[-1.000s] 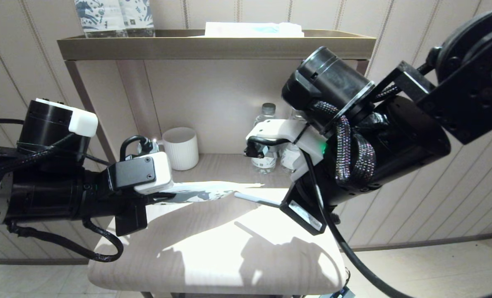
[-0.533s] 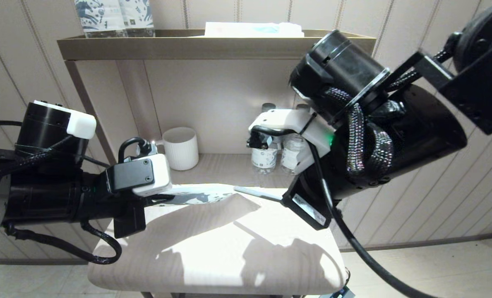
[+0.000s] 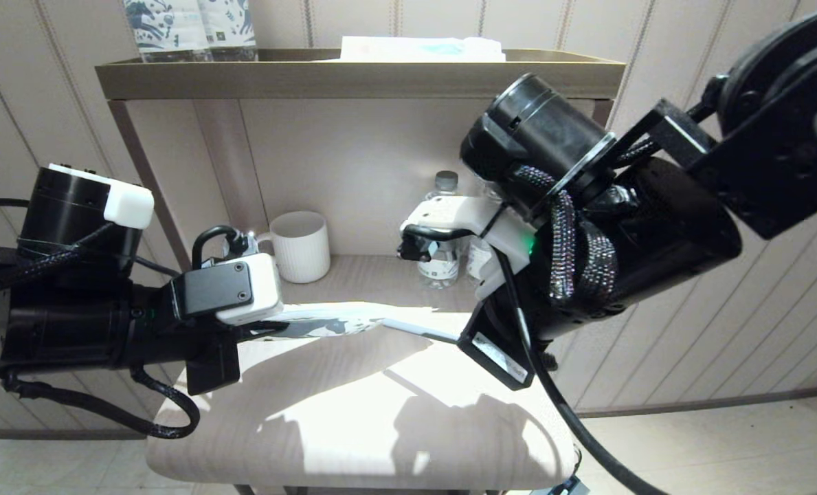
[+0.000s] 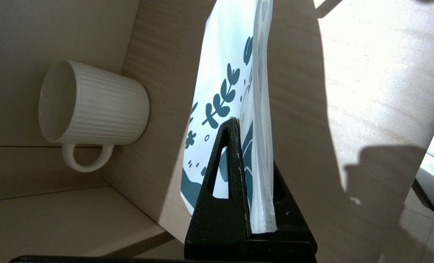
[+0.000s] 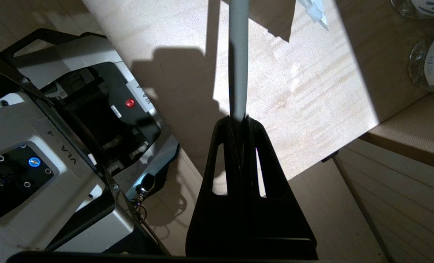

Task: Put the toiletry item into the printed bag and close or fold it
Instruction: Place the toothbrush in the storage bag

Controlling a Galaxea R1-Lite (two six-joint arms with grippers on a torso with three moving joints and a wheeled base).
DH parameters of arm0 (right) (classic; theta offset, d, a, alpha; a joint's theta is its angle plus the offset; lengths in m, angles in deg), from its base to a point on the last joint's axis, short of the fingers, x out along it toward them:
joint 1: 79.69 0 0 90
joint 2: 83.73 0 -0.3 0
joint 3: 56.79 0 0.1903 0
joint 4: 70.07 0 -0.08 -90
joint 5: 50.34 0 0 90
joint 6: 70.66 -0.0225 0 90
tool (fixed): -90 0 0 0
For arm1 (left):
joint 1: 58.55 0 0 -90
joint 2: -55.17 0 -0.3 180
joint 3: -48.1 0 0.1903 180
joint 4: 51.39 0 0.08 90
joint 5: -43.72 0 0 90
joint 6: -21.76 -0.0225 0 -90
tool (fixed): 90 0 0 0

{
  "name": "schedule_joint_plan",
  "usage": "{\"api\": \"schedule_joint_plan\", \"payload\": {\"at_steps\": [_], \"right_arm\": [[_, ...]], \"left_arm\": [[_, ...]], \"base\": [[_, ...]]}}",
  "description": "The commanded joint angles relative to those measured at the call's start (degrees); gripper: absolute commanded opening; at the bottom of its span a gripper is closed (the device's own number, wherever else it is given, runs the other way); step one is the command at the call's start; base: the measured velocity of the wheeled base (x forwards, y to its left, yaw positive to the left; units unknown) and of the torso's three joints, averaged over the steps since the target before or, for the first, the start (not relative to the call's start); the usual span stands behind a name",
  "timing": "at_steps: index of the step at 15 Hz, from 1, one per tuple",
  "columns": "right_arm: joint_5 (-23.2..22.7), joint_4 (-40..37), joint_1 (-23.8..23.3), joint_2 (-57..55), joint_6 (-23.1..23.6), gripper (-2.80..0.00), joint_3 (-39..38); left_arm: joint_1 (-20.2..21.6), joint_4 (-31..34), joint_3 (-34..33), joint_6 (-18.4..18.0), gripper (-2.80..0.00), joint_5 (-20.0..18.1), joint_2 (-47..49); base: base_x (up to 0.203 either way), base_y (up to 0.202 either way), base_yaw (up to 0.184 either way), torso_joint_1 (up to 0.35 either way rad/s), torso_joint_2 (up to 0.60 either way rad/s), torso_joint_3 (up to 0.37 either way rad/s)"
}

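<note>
My left gripper (image 4: pixel 255 153) is shut on the printed bag (image 4: pixel 224 73), a white pouch with dark blue leaves. It holds the pouch by one end, level above the table. In the head view the pouch (image 3: pixel 332 320) reaches rightward from the left gripper (image 3: pixel 264 328). The right gripper (image 5: pixel 238 120) is shut on the pale grey handle of the toothbrush (image 5: pixel 238 54). That handle (image 3: pixel 418 329) points left and its far end meets the pouch's free end. The bristle head is not visible.
A white ribbed mug (image 3: pixel 301 245) stands at the back left of the lower shelf, and water bottles (image 3: pixel 442 258) stand at the back behind the right arm. The pale wooden table (image 3: pixel 353 412) lies below both grippers. A tray shelf (image 3: pixel 353 77) is overhead.
The right arm rose, then came back down and shifted left, bringing the toothbrush tip up to the pouch's end. The pouch's free end still reaches about as far right. The left gripper barely moved.
</note>
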Motion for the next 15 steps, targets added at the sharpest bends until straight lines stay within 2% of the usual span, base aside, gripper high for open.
{"api": "schedule_joint_plan", "payload": {"at_steps": [1,6,10,15], "right_arm": [[0.03,-0.11,-0.04,-1.98,0.24,-2.80,0.36],[0.12,2.57,-0.10,-1.15,0.25,-2.80,0.61],[0.21,2.03,0.06,3.13,0.29,-2.80,0.20],[0.12,2.03,0.06,2.65,0.21,-2.80,-0.44]], "left_arm": [[0.00,0.13,-0.07,-0.32,-2.80,-0.06,-0.15],[0.00,0.23,-0.09,-0.23,-2.80,-0.14,-0.24],[0.00,0.23,-0.25,-0.23,-2.80,-0.14,-0.24],[0.00,0.05,-0.78,-0.32,-2.80,-0.14,-0.24]], "base": [[0.000,0.000,0.000,0.000,0.00,0.000],[0.000,0.000,0.000,0.000,0.00,0.000],[0.000,0.000,0.000,0.000,0.00,0.000],[0.000,0.000,0.000,0.000,0.00,0.000]]}}
